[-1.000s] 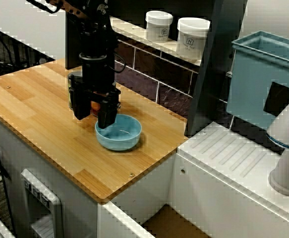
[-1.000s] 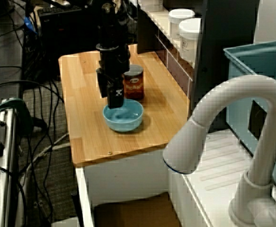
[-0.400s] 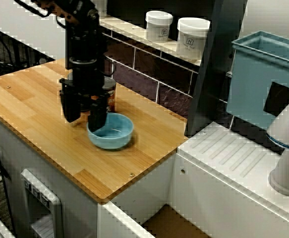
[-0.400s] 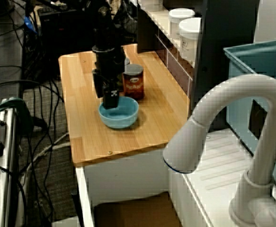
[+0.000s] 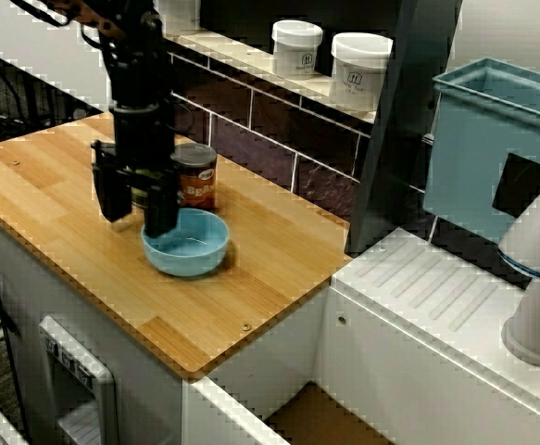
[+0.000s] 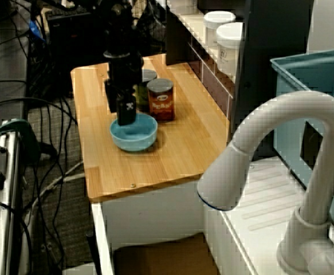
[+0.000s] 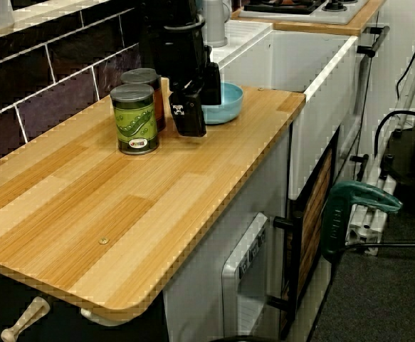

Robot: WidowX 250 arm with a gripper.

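blue bowl (image 7: 230, 100): lying largely covered by the claw (image 7: 200, 117) in the low side view, showing only its right part.
rim contact: being masked by one finger (image 5: 161, 209) crossing the bowl's rim in the view from above.
green can (image 7: 136, 117): being almost wholly blocked by the claw there, peeking out as a sliver in the view past the faucet (image 6: 287, 112).
brown can (image 5: 195, 176): carrying the word 'BEANS' on its label, the smaller print too blurred for reading.
white tubs (image 5: 297, 48): bearing marks too small for reading.
arm (image 5: 135, 56): running off the top edge in all views.
blue bin (image 5: 492, 139): being cropped at the right edge.
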